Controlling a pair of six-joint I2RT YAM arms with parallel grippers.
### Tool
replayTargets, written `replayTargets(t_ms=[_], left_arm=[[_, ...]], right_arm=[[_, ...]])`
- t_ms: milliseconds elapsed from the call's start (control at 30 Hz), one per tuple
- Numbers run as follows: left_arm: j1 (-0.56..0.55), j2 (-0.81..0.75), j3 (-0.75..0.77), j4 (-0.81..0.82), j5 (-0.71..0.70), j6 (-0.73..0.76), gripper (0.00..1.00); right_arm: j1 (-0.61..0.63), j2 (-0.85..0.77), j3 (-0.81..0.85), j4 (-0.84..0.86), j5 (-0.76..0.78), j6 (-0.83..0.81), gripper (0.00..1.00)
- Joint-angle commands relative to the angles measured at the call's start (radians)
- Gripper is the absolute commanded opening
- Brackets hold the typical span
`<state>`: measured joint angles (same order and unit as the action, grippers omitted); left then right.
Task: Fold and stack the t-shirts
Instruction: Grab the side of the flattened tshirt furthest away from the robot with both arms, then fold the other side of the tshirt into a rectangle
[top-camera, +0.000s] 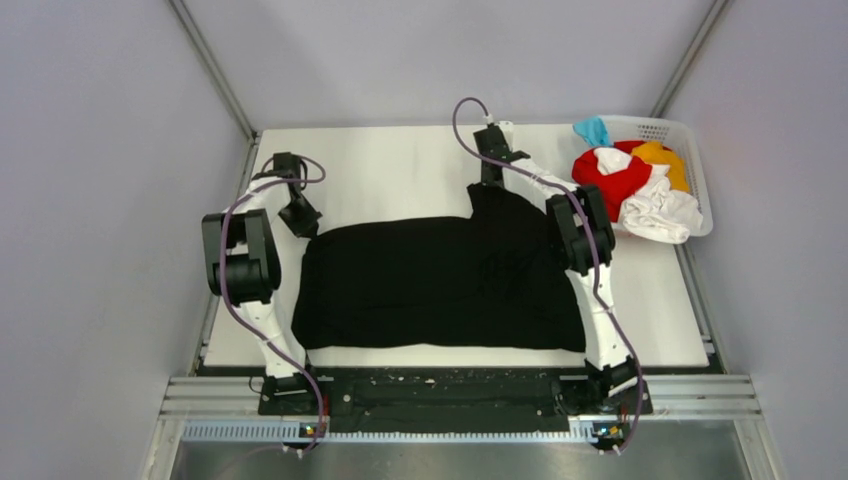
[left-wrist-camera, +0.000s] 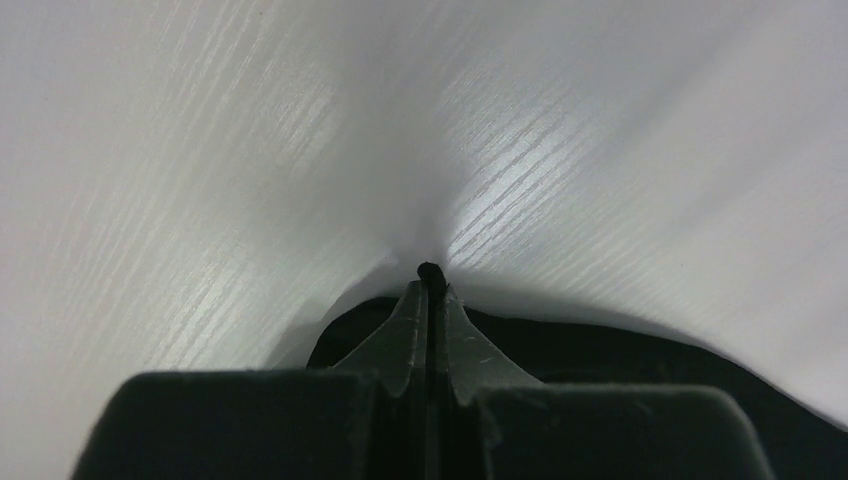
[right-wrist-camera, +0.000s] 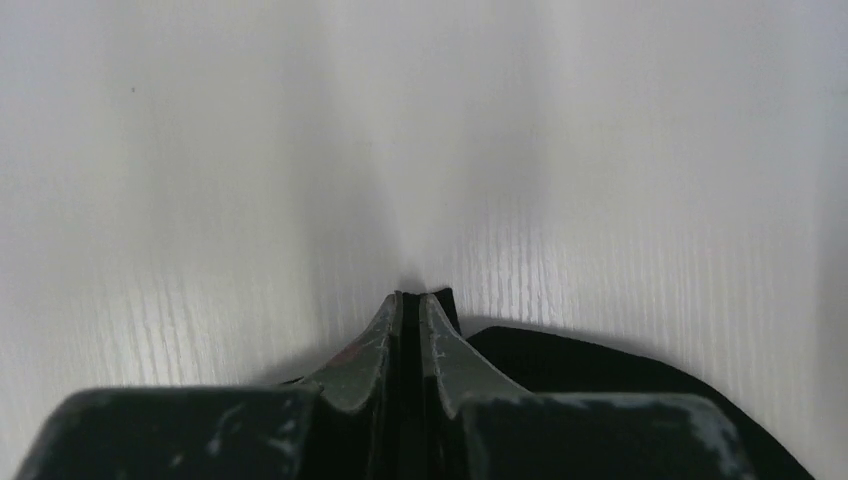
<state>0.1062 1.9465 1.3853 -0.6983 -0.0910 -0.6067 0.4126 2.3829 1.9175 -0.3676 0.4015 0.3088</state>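
The large black t-shirt (top-camera: 440, 280) lies spread across the middle of the table. My left gripper (top-camera: 303, 224) is at its far left corner. In the left wrist view the left gripper (left-wrist-camera: 430, 282) is shut, with a pinch of black cloth (left-wrist-camera: 620, 352) poking out at the tips. My right gripper (top-camera: 490, 182) is at the shirt's far edge, where the cloth rises in a peak. In the right wrist view that gripper (right-wrist-camera: 411, 302) is shut on a black fold of the shirt (right-wrist-camera: 580, 362). Red (top-camera: 612, 178), white (top-camera: 660, 212), orange-yellow (top-camera: 668, 160) and light blue (top-camera: 594, 130) t-shirts are piled at the back right.
The pile of shirts lies in a white lattice basket (top-camera: 696, 140) at the table's back right corner, with the white shirt hanging over its front rim. Grey walls and metal frame posts close in the table (top-camera: 400, 165) on three sides.
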Motion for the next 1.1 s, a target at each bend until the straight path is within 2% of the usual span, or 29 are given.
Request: replayTargets(t_ms=[0,167,433,567,833,933,1067], left_arm=[[-0.004,-0.069,-0.002,0.0,0.012,0.002,0.0],[-0.005,-0.098,-0.012,0.004,0.019,0.009,0.0],[-0.007,-0.191,-0.119,0.064,0.054,0.01,0.0],[-0.008,-0.25,-0.165,0.079,0.048,0.013,0.0],[-0.008,-0.417,-0.292,0.152,0.034,0.023,0.0],[-0.008,-0.427,-0.247,0.145,0.018,0.054,0.0],[-0.008,-0.379,-0.143,0.09,-0.014,0.057,0.0]], right_arm=[[0.008,-0.074,-0.039,0.009,0.026,0.02,0.0],[0.016,-0.221,-0.127,0.076,0.017,-0.031,0.0],[0.05,-0.581,-0.591,0.238,-0.072,-0.046,0.0],[0.063,-0.742,-0.729,0.237,-0.089,-0.028,0.0],[0.11,-1.017,-0.913,0.173,-0.088,0.015,0.0],[0.111,-1.087,-0.957,0.165,-0.076,0.02,0.0],[0.112,-1.105,-0.941,0.148,-0.063,0.013,0.0]])
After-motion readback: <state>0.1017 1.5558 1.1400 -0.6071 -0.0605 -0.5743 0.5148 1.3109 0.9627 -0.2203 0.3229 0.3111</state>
